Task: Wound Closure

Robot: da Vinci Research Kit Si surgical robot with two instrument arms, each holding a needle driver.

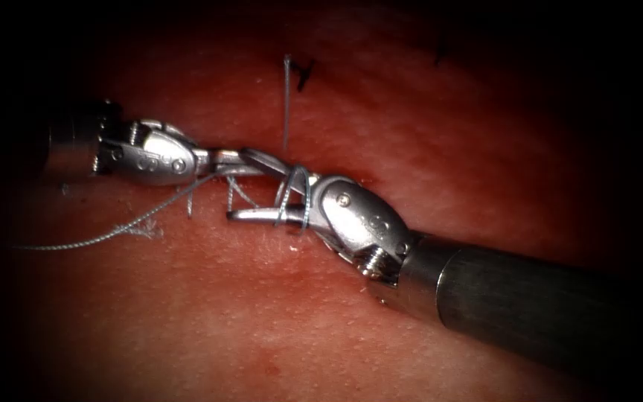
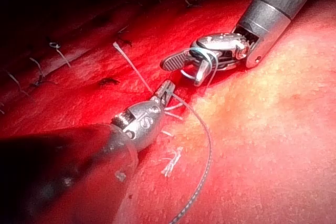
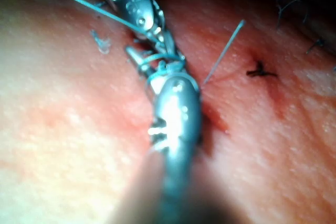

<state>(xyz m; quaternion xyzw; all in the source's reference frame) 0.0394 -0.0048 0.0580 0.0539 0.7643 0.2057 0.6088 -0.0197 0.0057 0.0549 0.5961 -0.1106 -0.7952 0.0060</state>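
Observation:
My left tool (image 1: 236, 165) comes in from the left with its jaws shut on the thread (image 1: 286, 104), right at the cut; a short tail stands up from there. The long strand (image 1: 113, 232) trails off left over the tissue (image 1: 277, 327). My right tool (image 1: 238, 184) reaches in from the lower right with jaws open, one jaw above and one below the left tool's tip. Several loops of thread (image 1: 295, 195) wrap around its jaws. In the left wrist view the left tool (image 2: 167, 88) grips thread and the open right tool (image 2: 181, 73) carries the loops (image 2: 207, 59).
Dark knotted stitches (image 1: 303, 74) (image 1: 440, 52) sit farther along the cut. A frayed scrap of thread (image 1: 146, 231) lies on the tissue left of the cut. The right shaft (image 1: 530, 305) crosses the lower right. A knot (image 3: 258, 71) lies beside the tail.

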